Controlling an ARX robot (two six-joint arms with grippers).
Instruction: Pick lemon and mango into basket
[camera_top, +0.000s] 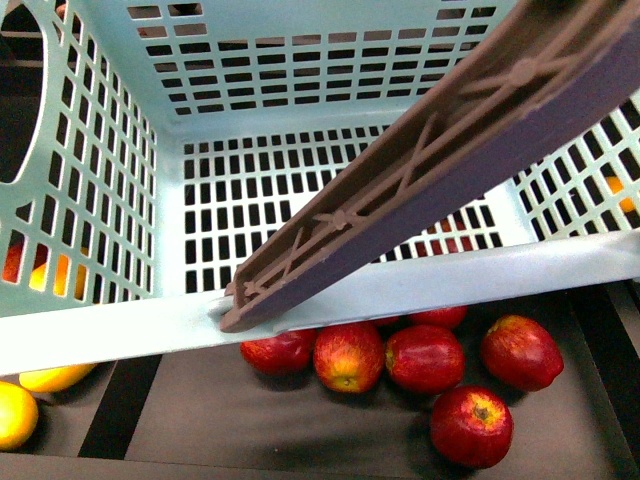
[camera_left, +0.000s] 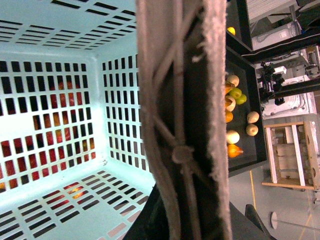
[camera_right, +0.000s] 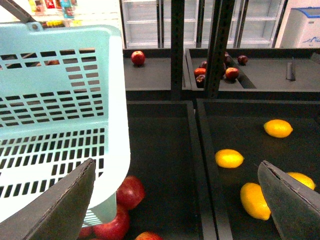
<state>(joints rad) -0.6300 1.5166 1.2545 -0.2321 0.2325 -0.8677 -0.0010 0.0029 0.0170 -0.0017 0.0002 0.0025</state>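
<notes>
Heads up: your right gripper (camera_right: 176, 162) is wide open and empty, lemon (camera_right: 229, 158) loose in the tray (camera_right: 240, 125) ahead among lookalikes (camera_right: 278, 128), mango not identifiable, left gripper (camera_left: 200, 222) apparently clamped on the basket (camera_top: 120, 335) handle (camera_top: 420, 170), so an off-centre pinch could squirt that smooth lemon away.

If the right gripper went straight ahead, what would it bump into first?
Probably the dark divider between the trays, not fruit. The open right gripper points at it, between the basket and a lemon. Depth is unclear.
</notes>
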